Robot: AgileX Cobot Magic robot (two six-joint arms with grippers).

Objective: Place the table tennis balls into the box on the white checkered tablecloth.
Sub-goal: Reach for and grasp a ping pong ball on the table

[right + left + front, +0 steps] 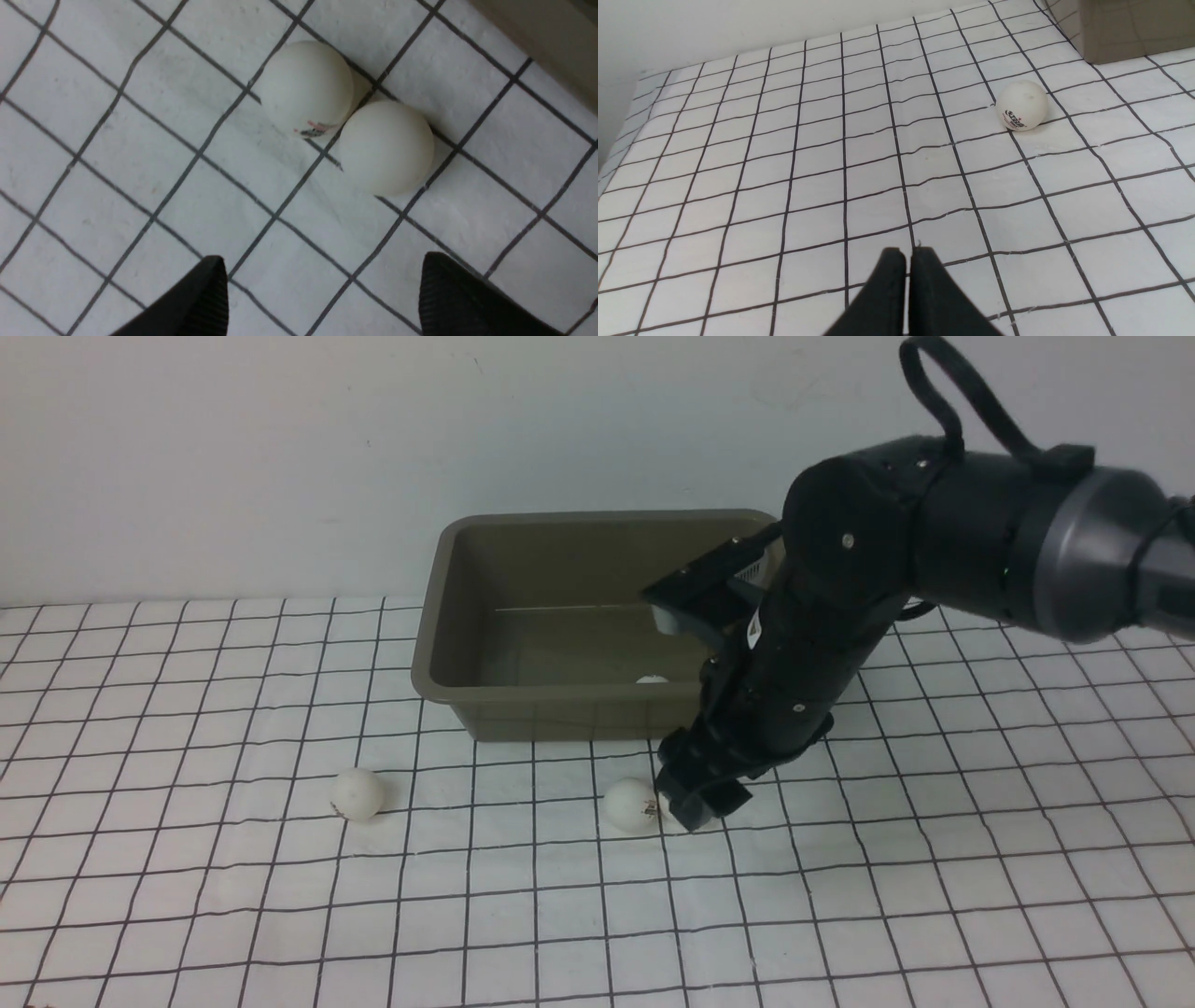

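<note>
The olive-grey box [448, 616] stands at the back of the white checkered tablecloth [187, 915]; one table tennis ball [652, 679] lies inside it. Another ball [357, 793] rests alone on the cloth in front of the box's left corner. My right gripper [695, 807] hangs low beside a ball with a red logo [631, 804]. In the right wrist view that ball [306, 86] touches a plain one [387, 147], both ahead of my open, empty right gripper [322, 268]. My left gripper [908, 254] is shut and empty, well short of the lone ball [1021, 105].
A plain wall rises right behind the box. The right arm's dark forearm [934, 532] reaches over the box's right end. A corner of the box [1134, 28] shows in the left wrist view, and its wall [551, 37] in the right wrist view.
</note>
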